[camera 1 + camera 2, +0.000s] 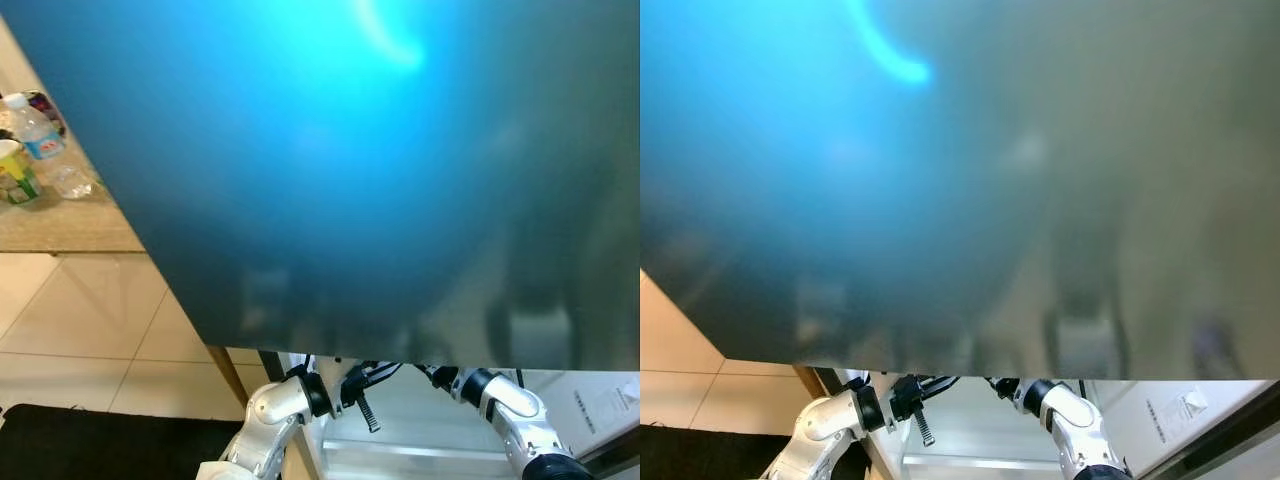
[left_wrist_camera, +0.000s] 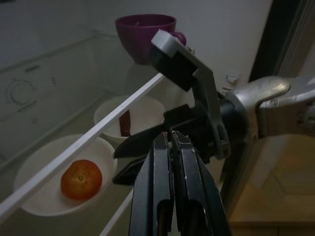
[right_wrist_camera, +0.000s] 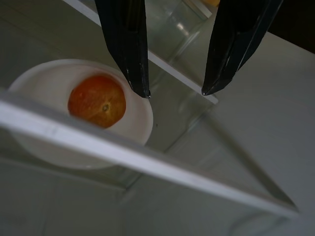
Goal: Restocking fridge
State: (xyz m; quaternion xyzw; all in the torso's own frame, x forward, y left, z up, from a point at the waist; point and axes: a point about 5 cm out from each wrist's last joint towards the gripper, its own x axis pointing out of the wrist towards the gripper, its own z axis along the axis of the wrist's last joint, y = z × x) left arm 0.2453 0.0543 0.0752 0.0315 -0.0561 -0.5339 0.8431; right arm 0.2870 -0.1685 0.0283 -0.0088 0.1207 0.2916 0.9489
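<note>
An orange fruit lies in a white bowl on a lower fridge shelf, under the white front edge of a glass shelf. My right gripper hangs open just above and beside that bowl, nothing between its fingers. My left gripper is shut and empty, pointing at the right gripper from close behind. The left wrist view takes in the same fruit, a second white bowl holding something dark, and a purple cup on the shelf above.
A large blurred blue-grey surface close to the camera hides most of the head views; both silver arms reach under it into the white fridge. At the left a table carries a water bottle and a yellow-and-green cup.
</note>
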